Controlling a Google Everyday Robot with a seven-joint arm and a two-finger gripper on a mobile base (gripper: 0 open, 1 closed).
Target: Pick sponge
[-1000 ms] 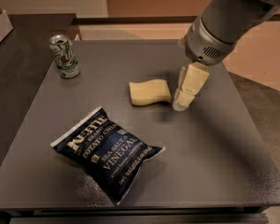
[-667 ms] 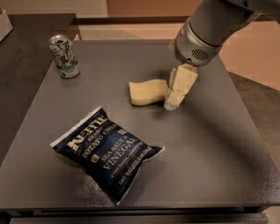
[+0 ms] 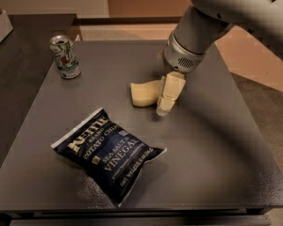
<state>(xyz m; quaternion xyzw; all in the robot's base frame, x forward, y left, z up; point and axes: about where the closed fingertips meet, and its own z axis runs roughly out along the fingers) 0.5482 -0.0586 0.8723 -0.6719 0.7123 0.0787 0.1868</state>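
The pale yellow sponge (image 3: 144,93) lies flat near the middle of the dark grey table (image 3: 217,140). My gripper (image 3: 163,108), cream and blocky, hangs from the grey wrist (image 3: 184,55) and points down at the table. It stands right at the sponge's right end and covers that end from view. Its tip is close to the table surface. I cannot tell whether it touches the sponge.
A dark blue chip bag (image 3: 108,152) lies at the front left of the sponge. A green and white soda can (image 3: 65,56) stands upright at the back left. A darker counter (image 3: 19,55) adjoins the table on the left.
My gripper has moved left and a little down towards the sponge, and it now overlaps the sponge's right end. The sponge, bag and can have not moved.
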